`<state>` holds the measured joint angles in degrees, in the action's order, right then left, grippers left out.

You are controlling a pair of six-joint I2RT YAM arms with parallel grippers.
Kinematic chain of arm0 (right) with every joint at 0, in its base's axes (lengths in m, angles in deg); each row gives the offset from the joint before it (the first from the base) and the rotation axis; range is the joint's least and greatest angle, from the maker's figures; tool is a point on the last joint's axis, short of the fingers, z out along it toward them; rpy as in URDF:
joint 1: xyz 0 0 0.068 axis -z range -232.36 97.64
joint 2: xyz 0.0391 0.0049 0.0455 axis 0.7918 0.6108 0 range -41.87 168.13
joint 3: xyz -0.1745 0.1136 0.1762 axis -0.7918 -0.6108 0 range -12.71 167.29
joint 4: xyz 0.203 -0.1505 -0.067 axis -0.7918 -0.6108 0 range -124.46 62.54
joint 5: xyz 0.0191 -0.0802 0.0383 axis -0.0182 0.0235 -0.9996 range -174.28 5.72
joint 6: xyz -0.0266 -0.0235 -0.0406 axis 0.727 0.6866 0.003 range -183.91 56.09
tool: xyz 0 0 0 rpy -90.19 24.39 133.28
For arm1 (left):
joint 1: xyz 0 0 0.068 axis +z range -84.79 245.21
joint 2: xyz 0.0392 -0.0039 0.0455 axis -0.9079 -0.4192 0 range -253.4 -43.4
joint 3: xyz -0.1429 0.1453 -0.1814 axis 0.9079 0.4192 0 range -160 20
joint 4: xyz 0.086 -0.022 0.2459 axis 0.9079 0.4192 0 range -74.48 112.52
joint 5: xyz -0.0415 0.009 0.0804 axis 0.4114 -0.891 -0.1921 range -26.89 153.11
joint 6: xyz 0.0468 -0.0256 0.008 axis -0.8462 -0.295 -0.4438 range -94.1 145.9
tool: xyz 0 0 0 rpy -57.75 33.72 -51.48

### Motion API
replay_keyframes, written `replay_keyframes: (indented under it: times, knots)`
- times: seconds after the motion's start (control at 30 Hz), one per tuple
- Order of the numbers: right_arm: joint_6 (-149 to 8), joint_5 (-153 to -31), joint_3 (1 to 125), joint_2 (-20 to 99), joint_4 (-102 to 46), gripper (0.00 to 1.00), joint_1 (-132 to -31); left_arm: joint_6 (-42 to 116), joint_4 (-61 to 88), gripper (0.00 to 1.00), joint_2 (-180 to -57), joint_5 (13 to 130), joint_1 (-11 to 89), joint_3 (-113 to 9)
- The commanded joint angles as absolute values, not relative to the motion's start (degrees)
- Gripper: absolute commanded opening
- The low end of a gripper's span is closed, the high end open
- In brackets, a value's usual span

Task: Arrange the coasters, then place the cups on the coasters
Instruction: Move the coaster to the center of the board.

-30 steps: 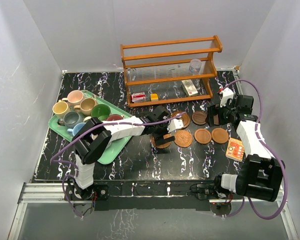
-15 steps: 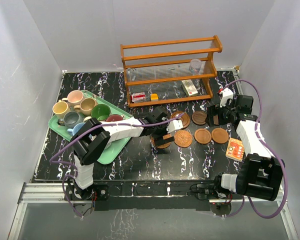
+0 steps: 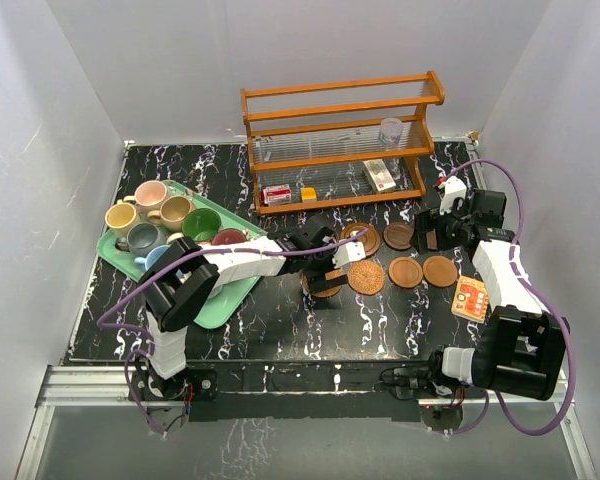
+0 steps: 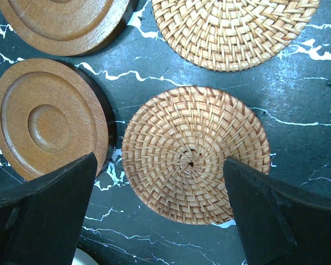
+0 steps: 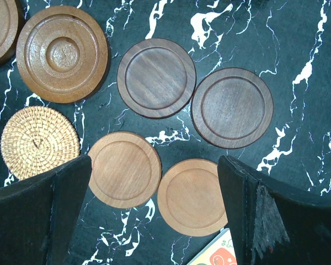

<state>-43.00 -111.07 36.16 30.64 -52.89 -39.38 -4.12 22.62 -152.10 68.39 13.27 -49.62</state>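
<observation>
Woven coaster (image 4: 194,162) lies framed by the spread jaws of my left gripper (image 4: 159,161); right gripper (image 5: 154,160) hangs released too, so picking it up looks next

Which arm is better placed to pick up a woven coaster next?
Left. The left gripper, open, hovers over a woven coaster, fingers either side; the right gripper hangs over smooth wooden coasters instead.
</observation>
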Motion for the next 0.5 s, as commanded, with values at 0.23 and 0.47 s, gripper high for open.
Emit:
replay_keyframes:
  times: [0.23,0.47]
  knots:
    - [-42.64,-111.71,37.17,31.19,-51.12,0.98,-39.17,-4.10,29.84,0.99,-153.34,66.61,12.61,-49.80]
    - [-42.64,-111.55,37.17,31.70,-51.28,0.99,-39.17,-2.34,31.28,0.99,-153.46,67.58,12.63,-52.79]
